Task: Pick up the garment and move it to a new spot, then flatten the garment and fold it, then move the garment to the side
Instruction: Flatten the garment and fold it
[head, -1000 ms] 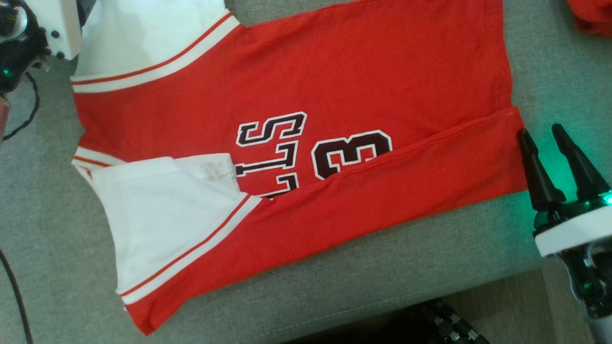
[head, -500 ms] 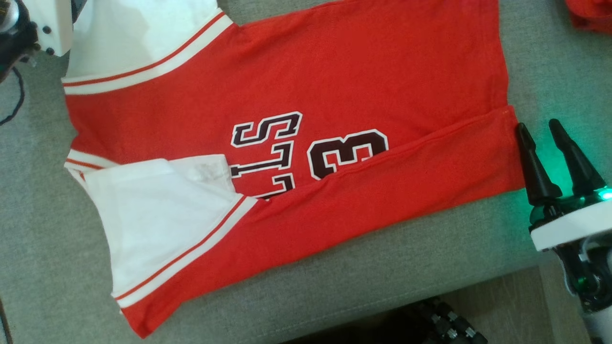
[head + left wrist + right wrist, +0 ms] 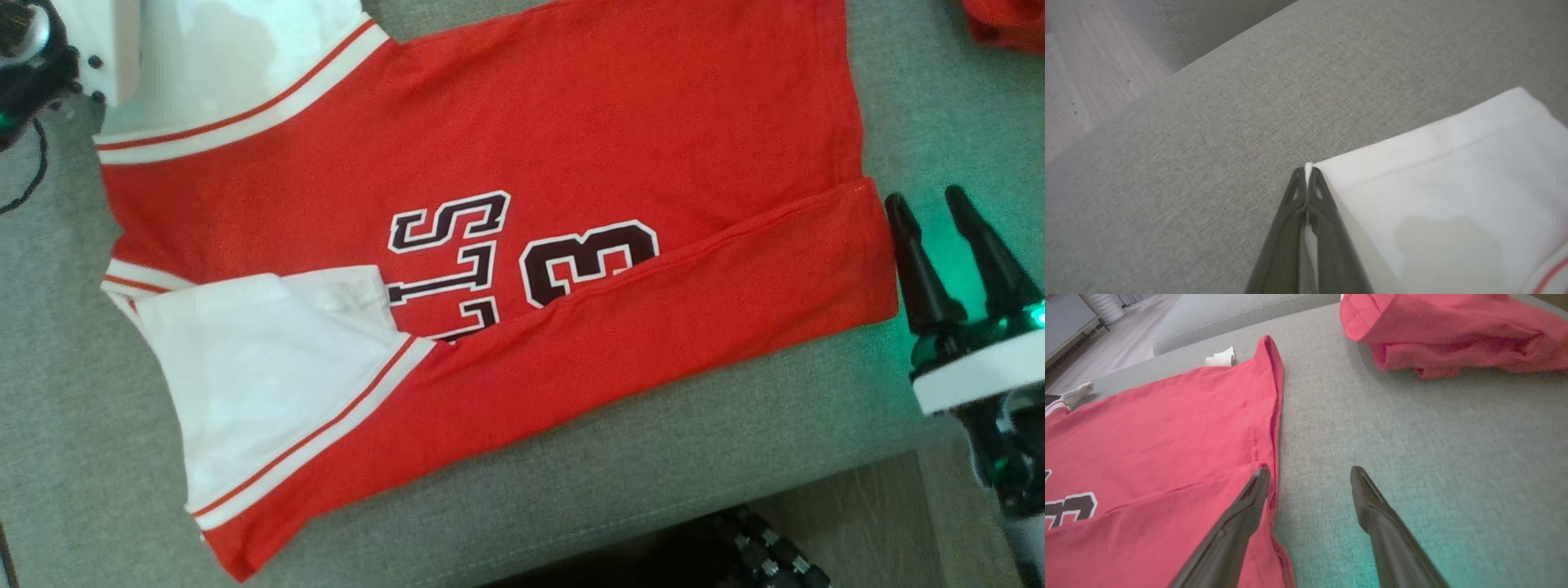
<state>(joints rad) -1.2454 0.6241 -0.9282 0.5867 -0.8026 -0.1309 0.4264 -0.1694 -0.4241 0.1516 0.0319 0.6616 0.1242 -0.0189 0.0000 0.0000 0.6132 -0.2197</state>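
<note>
The garment (image 3: 531, 139) is a red jersey with white sleeves and dark lettering, lying flat on the grey cushion (image 3: 571, 490). Its near long side is folded over the lettering, and one white sleeve (image 3: 269, 367) lies on top. In the left wrist view my left gripper (image 3: 1307, 169) is shut on the corner of the other white sleeve (image 3: 1453, 183). The left wrist housing (image 3: 73, 41) shows at the head view's top left. My right gripper (image 3: 924, 198) stands open by the hem at the right. Its left finger (image 3: 1249, 506) is just beside the red hem (image 3: 1167, 428).
A second crumpled red garment (image 3: 1453, 335) lies beyond the right gripper, at the head view's top right (image 3: 1004, 20). The cushion's front edge drops to wooden floor (image 3: 882, 523) at the lower right. A dark cable (image 3: 33, 171) hangs at the left.
The left gripper has closed on the white sleeve's corner. The head view has shifted slightly; the garment and the right gripper keep about the same places.
</note>
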